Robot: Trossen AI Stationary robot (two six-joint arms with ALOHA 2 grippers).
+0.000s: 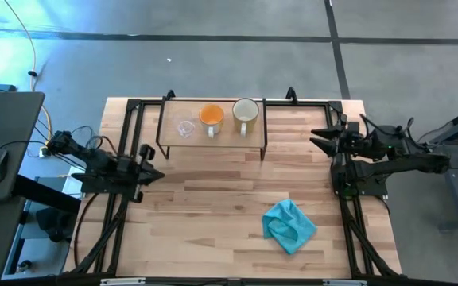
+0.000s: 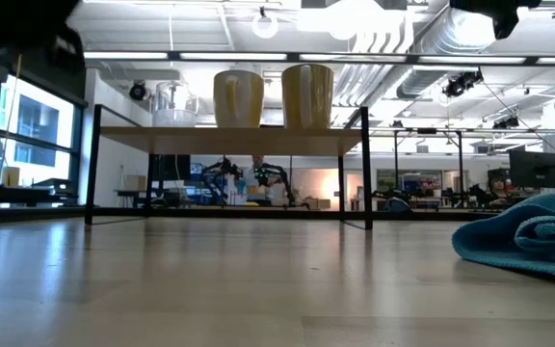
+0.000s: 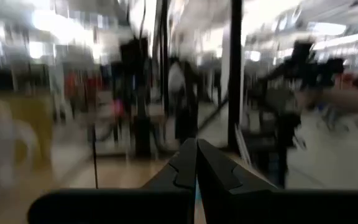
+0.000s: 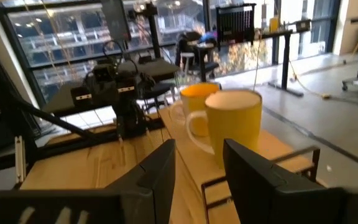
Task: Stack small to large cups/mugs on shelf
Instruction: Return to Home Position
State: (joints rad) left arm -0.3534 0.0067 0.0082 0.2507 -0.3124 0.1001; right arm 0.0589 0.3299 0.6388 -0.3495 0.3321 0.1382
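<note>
Cups and mugs stand in one row on the shelf (image 1: 221, 143), which sits at the far middle of the tabletop (image 1: 213, 199). In your high view the row runs left to right: clear glass cup (image 1: 185, 128), orange mug (image 1: 211, 117), cream-white mug (image 1: 246, 112). The left jaws sit over the tabletop's left edge, the right jaws over its right edge, both apart from the shelf. A teal cloth (image 1: 289, 226) lies near the front right.

Your low view shows all three vessels upright on the shelf board.

In your left wrist view the jaws are pressed together, and the background is blurred.

In your right wrist view the jaws are spread and pinch nothing, with both mugs ahead.
</note>
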